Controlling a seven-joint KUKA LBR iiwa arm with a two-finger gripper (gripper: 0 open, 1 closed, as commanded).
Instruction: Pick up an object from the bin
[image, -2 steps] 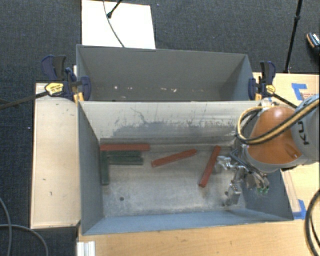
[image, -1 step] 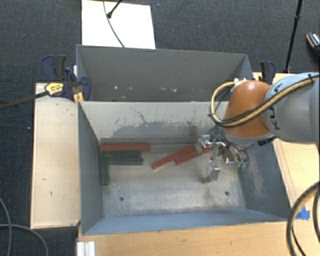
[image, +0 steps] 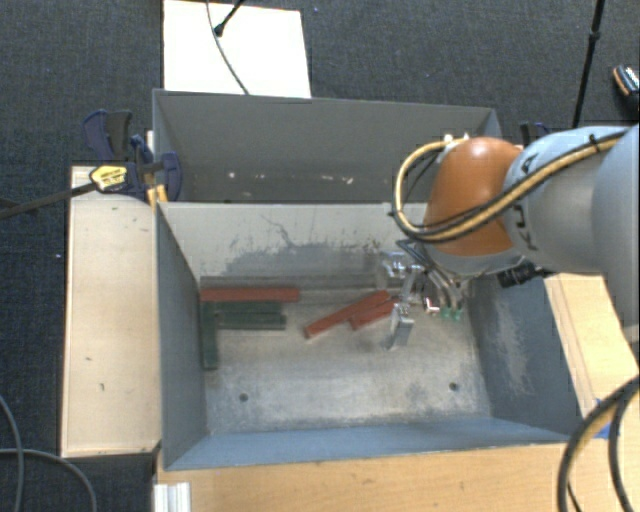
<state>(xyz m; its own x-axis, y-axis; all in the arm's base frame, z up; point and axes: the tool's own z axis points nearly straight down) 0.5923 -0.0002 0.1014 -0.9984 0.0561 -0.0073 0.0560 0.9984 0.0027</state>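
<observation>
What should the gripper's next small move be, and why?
Probably a small shift toward the view's left along the slanted red bar, before lowering. The gripper sits at that bar's right end, so a grasp there may catch only its tip. The flat red bar and dark green pieces lie apart, further left.

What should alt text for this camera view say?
A robot arm's gripper hangs low in a grey metal bin, at the right end of a slanted red stick. A red bar and dark green bars lie further left in the view.
</observation>
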